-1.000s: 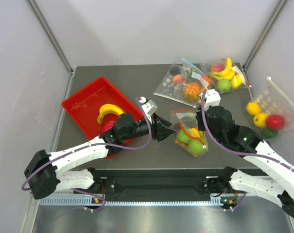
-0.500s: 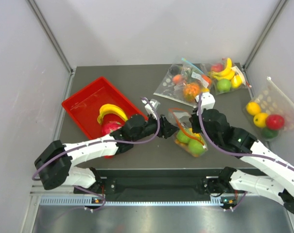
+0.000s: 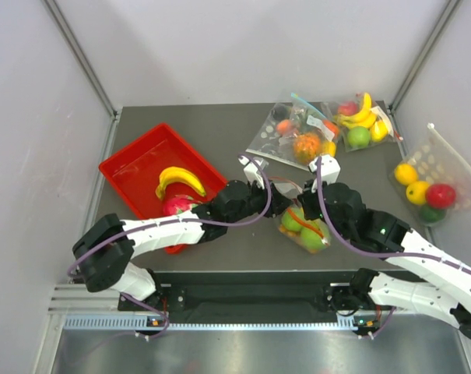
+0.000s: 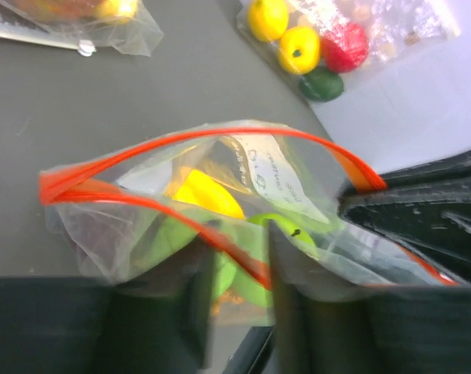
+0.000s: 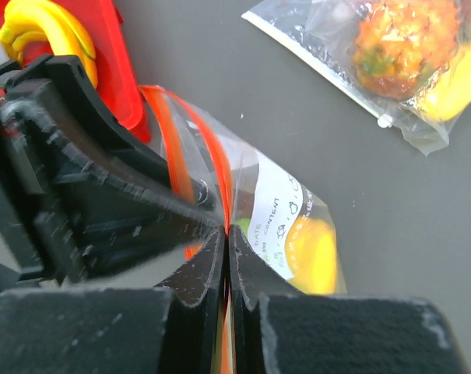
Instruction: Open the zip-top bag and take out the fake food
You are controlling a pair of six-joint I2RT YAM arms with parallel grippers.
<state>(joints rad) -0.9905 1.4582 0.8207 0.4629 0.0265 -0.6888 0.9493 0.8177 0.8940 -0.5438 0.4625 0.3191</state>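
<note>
Zip-top bag [image 3: 304, 227] sits mid-desk [image 3: 219, 132], just right of the red tray [image 3: 134, 167] and below the other filled bags at the upper right of the top view.

Right tool [image 5: 226, 234]: fingers pressed together on the bag's orange-red zip strip [image 4: 219, 132], next to the white label [image 5: 278, 214].

Left tool [image 4: 239, 261]: fingers apart, straddling the near lip of the mouth. No pinch by this tool on the plastic is visible.

In the left wrist view the mouth gapes part-way.

Fake food is inside the bag: green apples [image 4: 278, 234] and a yellow piece [image 4: 208, 195]. A banana [image 3: 179, 179] lies in the tray.
</note>
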